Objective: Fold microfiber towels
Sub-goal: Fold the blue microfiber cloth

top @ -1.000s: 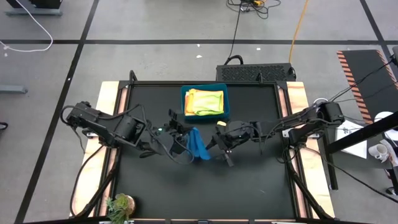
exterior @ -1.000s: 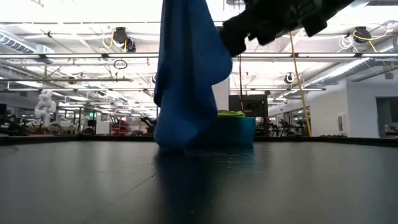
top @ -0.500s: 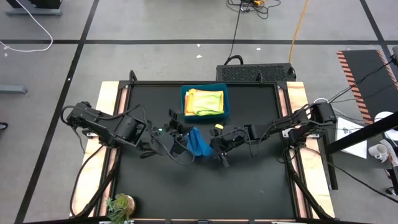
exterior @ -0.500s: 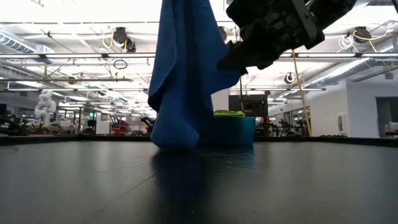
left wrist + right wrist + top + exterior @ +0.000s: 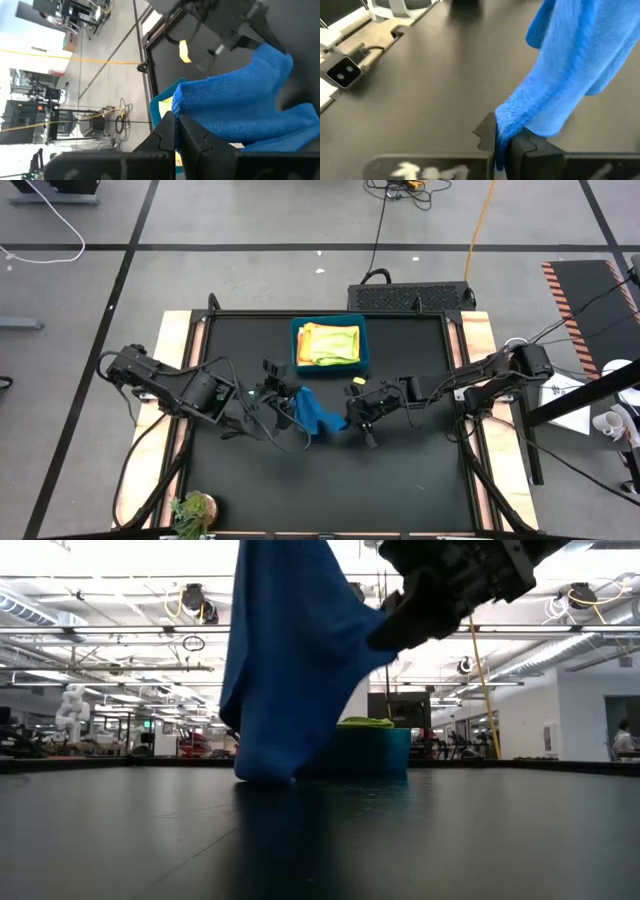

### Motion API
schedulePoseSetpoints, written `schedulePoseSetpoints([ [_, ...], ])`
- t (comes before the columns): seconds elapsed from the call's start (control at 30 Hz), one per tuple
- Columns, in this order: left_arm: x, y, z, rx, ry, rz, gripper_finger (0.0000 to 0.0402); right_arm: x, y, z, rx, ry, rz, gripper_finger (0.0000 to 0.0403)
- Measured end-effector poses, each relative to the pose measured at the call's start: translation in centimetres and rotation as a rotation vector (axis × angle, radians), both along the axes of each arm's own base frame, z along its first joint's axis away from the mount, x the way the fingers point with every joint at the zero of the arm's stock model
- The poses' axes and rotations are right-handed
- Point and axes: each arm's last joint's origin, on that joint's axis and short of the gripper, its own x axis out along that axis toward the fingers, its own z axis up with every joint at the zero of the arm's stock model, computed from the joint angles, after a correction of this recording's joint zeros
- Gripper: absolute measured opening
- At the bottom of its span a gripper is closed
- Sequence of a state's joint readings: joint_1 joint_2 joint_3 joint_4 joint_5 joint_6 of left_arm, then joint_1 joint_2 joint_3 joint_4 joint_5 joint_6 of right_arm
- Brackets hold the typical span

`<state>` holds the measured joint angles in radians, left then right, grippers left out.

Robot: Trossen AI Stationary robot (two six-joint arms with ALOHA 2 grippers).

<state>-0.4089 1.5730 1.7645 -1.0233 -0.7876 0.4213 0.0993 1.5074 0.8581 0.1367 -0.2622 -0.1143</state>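
Since a second ago your right gripper [image 5: 501, 142] has snapped closed on a corner of the blue microfiber towel [image 5: 314, 413], and the cloth now swings wider in the low view. Your left gripper [image 5: 177, 132] is clenched on another corner, so the towel hangs above mid-table between both arms, probably so you can spread it flat. Remaining towels sit in the teal bin [image 5: 300, 362] behind.

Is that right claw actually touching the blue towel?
Touching. The right wrist view shows the right gripper with its jaws pinched on the blue towel's edge.
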Motion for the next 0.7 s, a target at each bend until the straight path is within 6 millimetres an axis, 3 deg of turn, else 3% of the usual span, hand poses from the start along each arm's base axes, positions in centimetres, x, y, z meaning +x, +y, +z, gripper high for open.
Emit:
schedulePoseSetpoints([
  [0.3, -1.7, -1.8, -0.7, -0.127, -0.002, 0.064, 0.0007, -2.7, 1.9, 4.2, 0.028, -0.093, 0.063, 0.0001],
  [0.7, -3.3, -7.3, 0.1, -0.505, -0.144, -0.047, 0.0004, -9.0, 5.3, 11.0, 0.204, -0.296, 0.210, 0.0000],
])
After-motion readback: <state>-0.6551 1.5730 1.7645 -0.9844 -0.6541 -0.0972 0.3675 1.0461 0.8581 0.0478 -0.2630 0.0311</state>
